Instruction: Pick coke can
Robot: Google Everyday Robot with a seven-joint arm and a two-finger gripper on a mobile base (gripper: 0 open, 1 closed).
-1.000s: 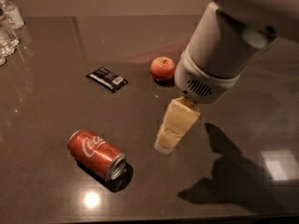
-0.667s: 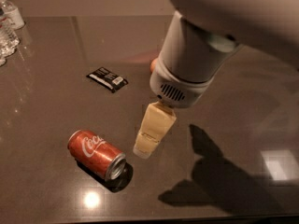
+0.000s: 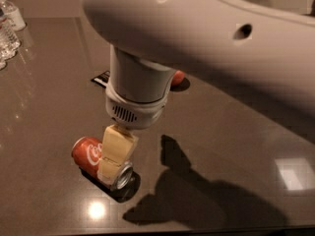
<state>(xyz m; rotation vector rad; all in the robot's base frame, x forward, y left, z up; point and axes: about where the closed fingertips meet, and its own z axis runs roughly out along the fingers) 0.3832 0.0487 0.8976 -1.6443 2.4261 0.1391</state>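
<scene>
Swung leftward and lower than a second ago, the gripper (image 3: 113,162) now sits directly in front of the coke can (image 3: 85,150), where earlier it hung off to the can's right with bare table between them. Its cream tip overlaps the can's middle and the silver end nearest the camera. The gripper stands open and is not yet clamped on the can. The can lies on its side in the same place, angled toward the table's near edge, and I cannot tell whether the approach is finished or still under way. The arm (image 3: 206,28) has also come across and now fills the top of the view, hiding most of the apple (image 3: 178,76) and the black snack wrapper (image 3: 101,77) behind the wrist. Both lie well apart from the can. To the right the table (image 3: 246,132) is open. Water bottles (image 3: 9,31) stand at the far left. The near edge is close below the can, so a nudge could roll it that way.
</scene>
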